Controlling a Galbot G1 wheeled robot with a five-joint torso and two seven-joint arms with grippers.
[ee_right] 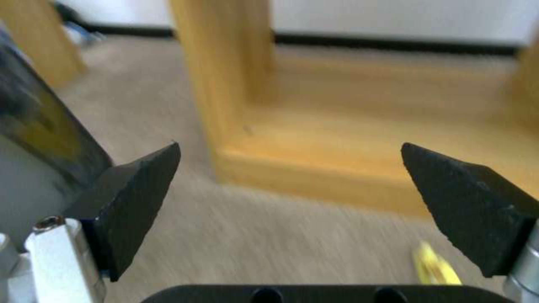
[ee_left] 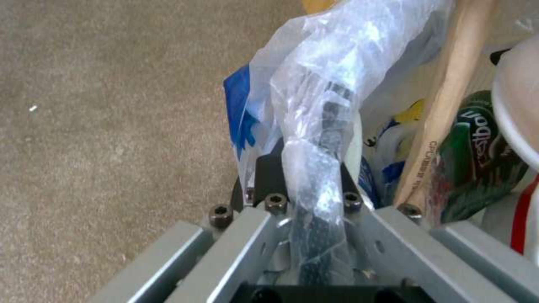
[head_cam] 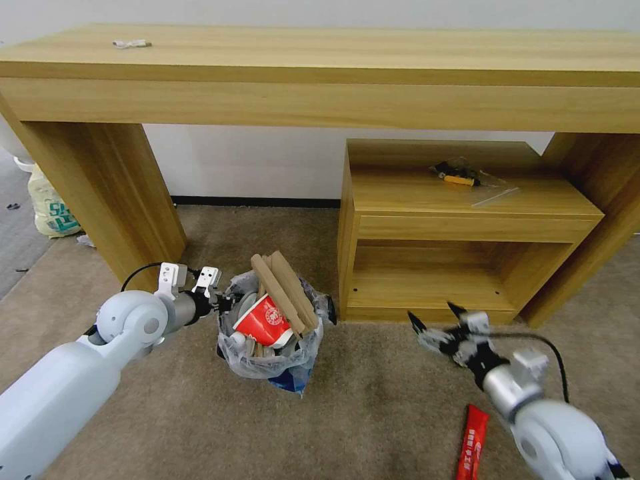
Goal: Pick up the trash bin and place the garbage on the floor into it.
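The trash bin, black with a crinkly whitish bag, is on the beige floor just right of the left desk leg. It holds a red-white bowl, cardboard strips and other garbage. My left gripper is shut on the bin's left rim; in the left wrist view the left gripper pinches the rim and bag, beside a wooden stick. My right gripper hovers open near the low cabinet, holding nothing, its fingertips wide apart. A red wrapper lies on the floor by the right arm.
A wooden desk spans the back, with its left leg just left of the bin. A low open cabinet stands close ahead of the right gripper. A yellowish shopping bag sits far left. A small yellow scrap lies on the carpet.
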